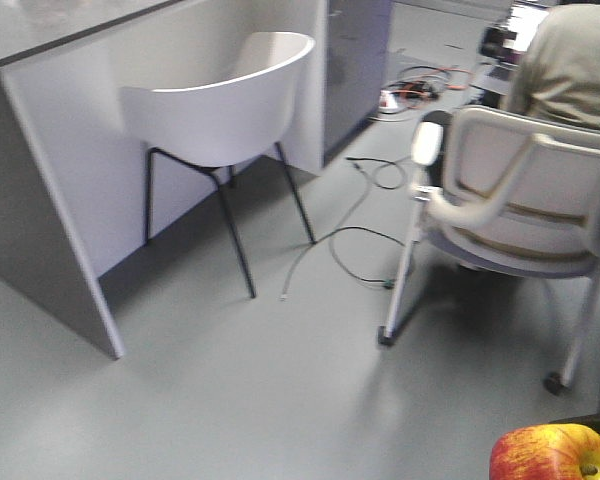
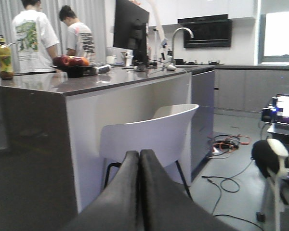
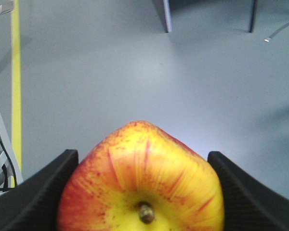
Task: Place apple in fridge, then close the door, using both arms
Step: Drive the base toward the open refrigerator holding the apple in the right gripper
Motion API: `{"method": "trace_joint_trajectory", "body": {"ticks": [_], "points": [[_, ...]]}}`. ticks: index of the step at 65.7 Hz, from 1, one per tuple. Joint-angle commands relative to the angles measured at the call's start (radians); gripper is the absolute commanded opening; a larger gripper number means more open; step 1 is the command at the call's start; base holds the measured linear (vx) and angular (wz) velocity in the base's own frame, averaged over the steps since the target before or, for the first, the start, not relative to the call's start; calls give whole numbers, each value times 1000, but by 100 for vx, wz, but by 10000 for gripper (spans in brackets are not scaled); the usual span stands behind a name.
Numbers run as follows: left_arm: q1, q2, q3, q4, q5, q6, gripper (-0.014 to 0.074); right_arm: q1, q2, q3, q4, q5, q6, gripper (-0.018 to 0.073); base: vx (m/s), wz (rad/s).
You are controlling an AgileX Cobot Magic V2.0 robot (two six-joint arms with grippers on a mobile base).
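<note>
Our right gripper [image 3: 142, 161] was partly open around the apple [image 3: 142, 183], its two black fingers [image 3: 38, 197] pressing the fruit's sides, with the stem end toward the wrist camera. We judged that hold sensible: clamped across its widest part, the apple could ride without rolling as we carried it well above the grey floor [image 3: 135, 72]. Our left gripper [image 2: 138, 161] was closed, jaws pressed together with nothing between them. It was raised level and pointed toward a white chair [image 2: 149, 132] tucked under a dark-topped surface [image 2: 111, 79]. We took it that this empty arm was being saved for the door. Neither the fridge nor its door showed in any view, so we could not say how near they were. We judged the task to be in its carrying stage, with placing and closing not yet done. In the front view the apple sat at the bottom right corner. Cables [image 1: 355, 240] trailed across the floor, and a seated person [image 1: 570, 60] occupied a wheeled chair [image 1: 520, 210] nearby, all things we would want to steer around.
</note>
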Motion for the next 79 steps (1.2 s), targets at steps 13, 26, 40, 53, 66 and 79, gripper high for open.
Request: {"method": "trace_joint_trajectory", "body": {"ticks": [13,26,40,53,66,79], "points": [[-8,-1,26,-9,-76,-2,-6,4,3,-26,47,-37,-3,90,-2,59],[-8,-1,26,-9,-76,-2,-6,4,3,-26,47,-37,-3,90,0,51],[-8,-1,26,-9,-76,-2,-6,4,3,-26,47,-37,-3,90,1,45],[-8,-1,26,-9,-76,-2,-6,4,3,-26,47,-37,-3,90,1,50],[-8,-1,26,-9,-76,-2,-6,4,3,-26,47,-37,-3,90,1,58],[-8,-1,26,-9,-76,-2,-6,4,3,-26,47,-37,-3,90,1,62]]}}
